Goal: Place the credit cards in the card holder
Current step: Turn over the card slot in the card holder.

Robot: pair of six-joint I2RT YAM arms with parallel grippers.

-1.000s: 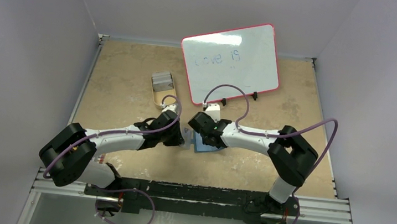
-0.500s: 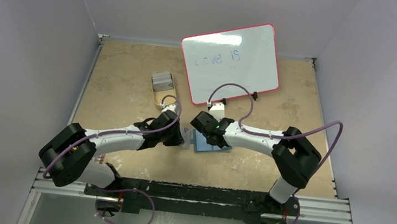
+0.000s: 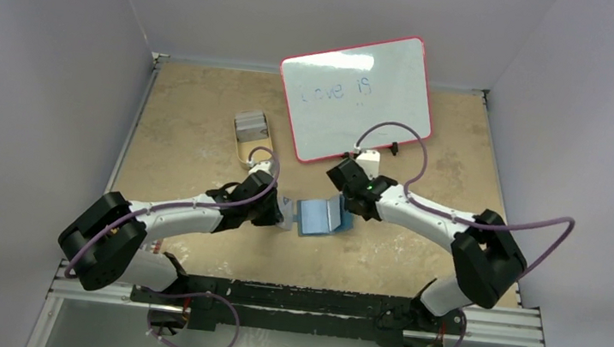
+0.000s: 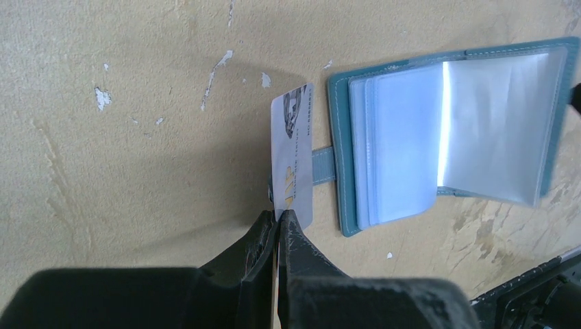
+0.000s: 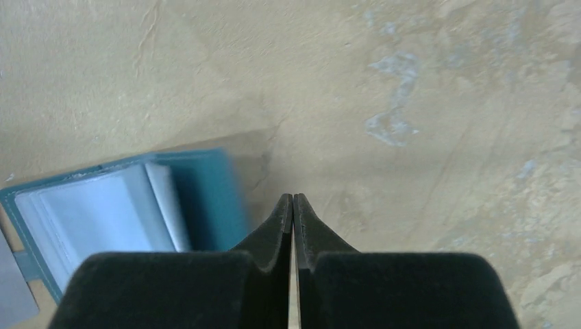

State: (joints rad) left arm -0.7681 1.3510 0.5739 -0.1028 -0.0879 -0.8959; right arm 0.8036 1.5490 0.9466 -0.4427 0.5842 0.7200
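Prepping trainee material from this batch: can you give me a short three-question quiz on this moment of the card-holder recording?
1. True or false: the card holder lies open on the table.
2. What does the left gripper pinch? A) a credit card B) a pen C) nothing
3. Fill in: the right gripper holds nothing, and its jaws are ____.
Key: 1 true; 2 A; 3 shut.

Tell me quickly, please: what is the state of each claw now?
Left claw: closed, holding one thin grey-silver rectangular card by its edge.
Right claw: closed, holding nothing.
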